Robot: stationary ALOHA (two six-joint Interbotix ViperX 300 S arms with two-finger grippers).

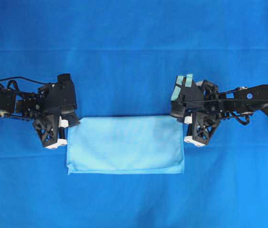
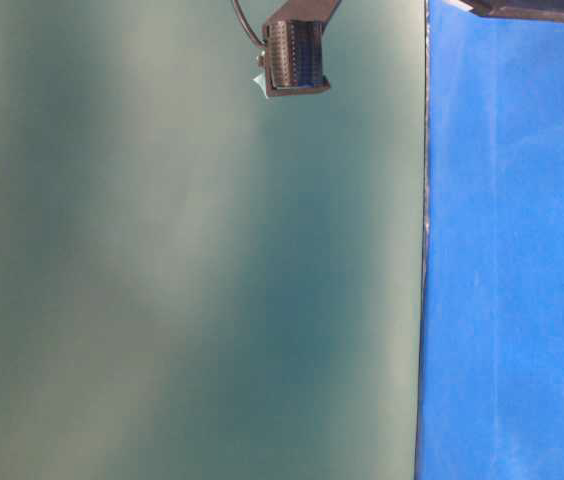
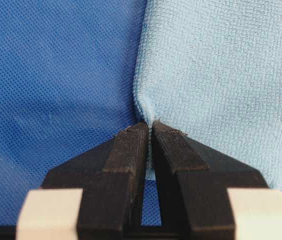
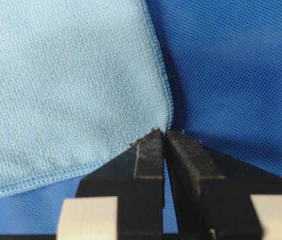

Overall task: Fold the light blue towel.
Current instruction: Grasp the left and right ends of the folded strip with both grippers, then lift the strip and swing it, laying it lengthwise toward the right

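Risk check at this frame. Light blue towel (image 1: 125, 144) lay flat on the desk covering (image 1: 134, 57) as a wide rectangle, already doubled by the look of its thick near edge, centred between my two arms.

My left pincer (image 3: 150, 125) was closed on the towel's far left corner, with only a small pucker of fabric between the tips. My right pincer (image 4: 164, 134) was closed at the far right corner too, but the wrist view showed the tips meeting right at the hem's rounded end, so I couldn't tell how much cloth was actually inside.

Failure modes as I judged them:
- Shallow bite. Microfibre is soft and slippery; either corner could pull out on lift, and the right looked the likelier one.
- One layer only. If a pincer held just the top ply, the lift would unfold the towel instead of carrying it.
- Covering caught. Tips sat right at the dark blue fabric; a pinch of it would drag the covering up with the towel.
- Uneven motion. If one arm led, the fold would land skewed and the edges wouldn't line up.

Table-level view showed nothing useful.
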